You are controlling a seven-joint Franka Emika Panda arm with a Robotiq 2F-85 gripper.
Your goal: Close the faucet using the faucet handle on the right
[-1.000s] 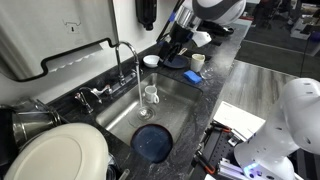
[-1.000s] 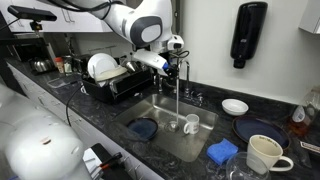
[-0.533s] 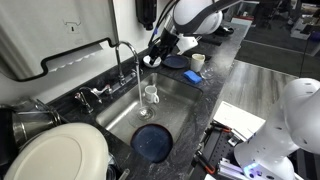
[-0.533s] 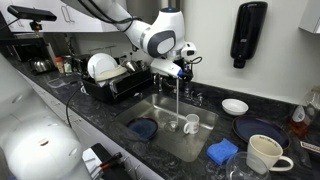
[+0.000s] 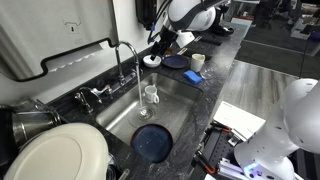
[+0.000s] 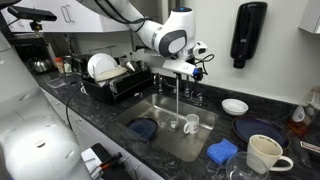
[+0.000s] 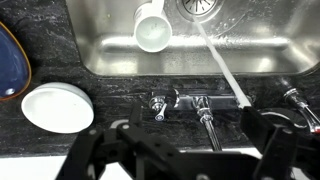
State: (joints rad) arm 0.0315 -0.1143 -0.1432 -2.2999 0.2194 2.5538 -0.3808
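Note:
The faucet (image 5: 124, 56) is a tall chrome gooseneck behind the sink. Water runs from it (image 7: 222, 68) beside a white mug (image 7: 152, 25) in the basin. In the wrist view its base (image 7: 204, 105) stands mid-frame, with a small chrome faucet handle (image 7: 160, 103) on the side of the white bowl and a separate small tap at the frame's right edge. My gripper (image 7: 182, 142) is open and empty, hovering above the faucet base and the handle by the bowl, touching neither. It also shows in both exterior views (image 5: 162, 40) (image 6: 192, 68).
A white bowl (image 7: 58, 107) and a blue plate (image 7: 8, 60) lie on the black counter beside the sink (image 7: 110, 66). A blue plate (image 5: 152, 142) lies on the sink's rim. A dish rack with plates (image 6: 108, 72) stands beyond the faucet. A mug (image 6: 262, 153) and sponge (image 6: 222, 151) sit on the counter.
My gripper has moved toward the back of the sink, to over the faucet base and the handle near the white bowl. Water still runs.

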